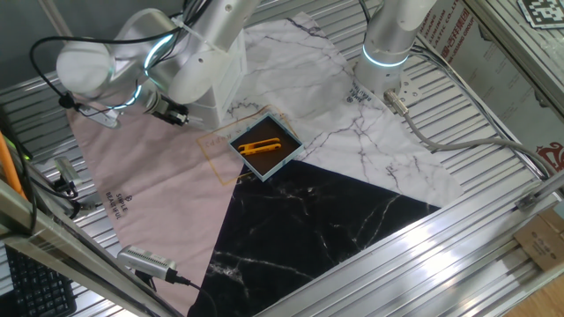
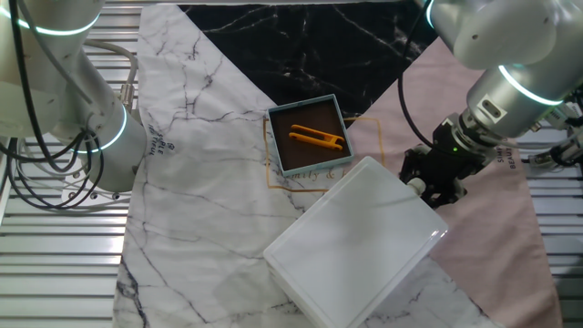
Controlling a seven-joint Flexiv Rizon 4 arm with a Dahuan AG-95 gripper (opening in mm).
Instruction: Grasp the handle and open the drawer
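Note:
The drawer belongs to a small white boxy cabinet (image 2: 351, 241), which also shows in one fixed view (image 1: 214, 88) behind the arm. Its front faces my gripper (image 2: 426, 187), and I see no gap that shows the drawer pulled out. My gripper's black fingers (image 2: 444, 189) press up against that front edge. In one fixed view my gripper (image 1: 173, 114) sits at the cabinet's left side. The white knob handle is hidden by the fingers in both views. I cannot tell whether the jaws are closed on it.
A shallow blue-edged tray (image 1: 284, 161) with an orange tool (image 1: 261, 146) lies just beside the cabinet; it also shows in the other fixed view (image 2: 310, 137). A second arm's base (image 1: 388, 44) stands at the back. Cables (image 1: 449, 132) run along the table's side.

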